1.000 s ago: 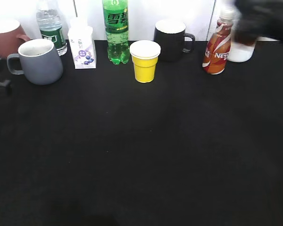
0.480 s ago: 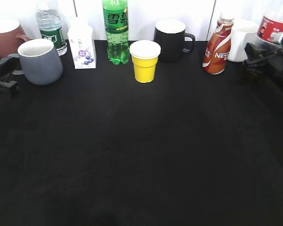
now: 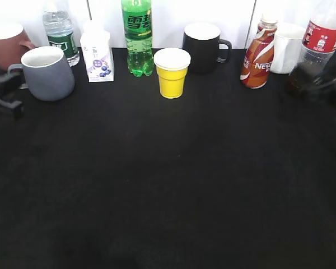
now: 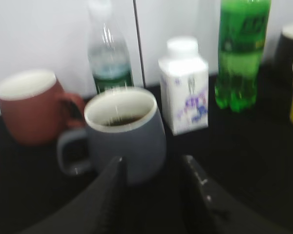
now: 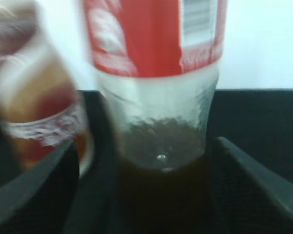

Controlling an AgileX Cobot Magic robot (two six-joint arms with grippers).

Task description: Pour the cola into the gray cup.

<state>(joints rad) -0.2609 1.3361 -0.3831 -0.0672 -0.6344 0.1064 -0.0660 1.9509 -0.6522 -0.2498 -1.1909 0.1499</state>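
The exterior view looks down at a slant across the counter toward its back edge. The left wrist view sits low and close at the back-left corner, the right wrist view closest, at the back-right corner.

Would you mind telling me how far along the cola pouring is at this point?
The pour looks done: the gray cup holds a little dark liquid, and the cola stands upright at the far right, only its bottom dark. In hand: the right gripper brackets the bottle's base, though blur hides any contact. The left gripper sits open in front of the cup. Left: pulling both arms away.
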